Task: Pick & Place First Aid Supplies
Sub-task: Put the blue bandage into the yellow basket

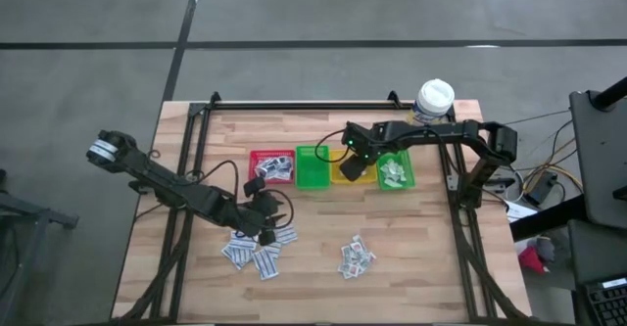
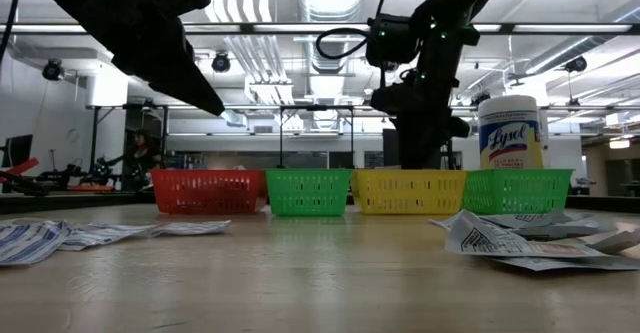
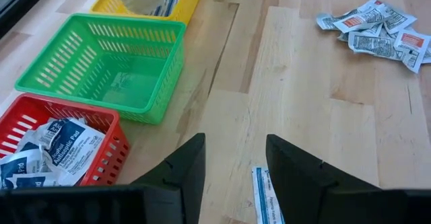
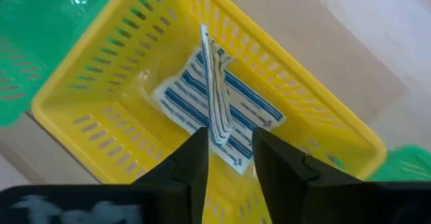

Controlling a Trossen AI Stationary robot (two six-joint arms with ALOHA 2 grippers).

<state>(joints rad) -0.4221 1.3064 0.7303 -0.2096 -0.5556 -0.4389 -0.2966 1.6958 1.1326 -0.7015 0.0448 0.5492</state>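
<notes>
Your right gripper (image 4: 227, 158) hangs over the yellow bin (image 1: 350, 174), third of four bins in the row just above the table's centre in the high view, and its jaws stand slightly apart with a blue-striped packet (image 4: 217, 96) on edge between the tips, above another packet lying flat on the bin floor. I judge this to be the release: whether the fingers are clear of the packet you cannot tell from here, so open them fully and let it drop before you lift, then rise straight up so a finger does not drag it over the wall. Your left gripper (image 3: 232, 158), jaws apart and empty, waits toward 9 o'clock of the table centre, over the pile of strip packets (image 1: 257, 250). A second pile (image 1: 356, 256) lies toward 5 o'clock.
</notes>
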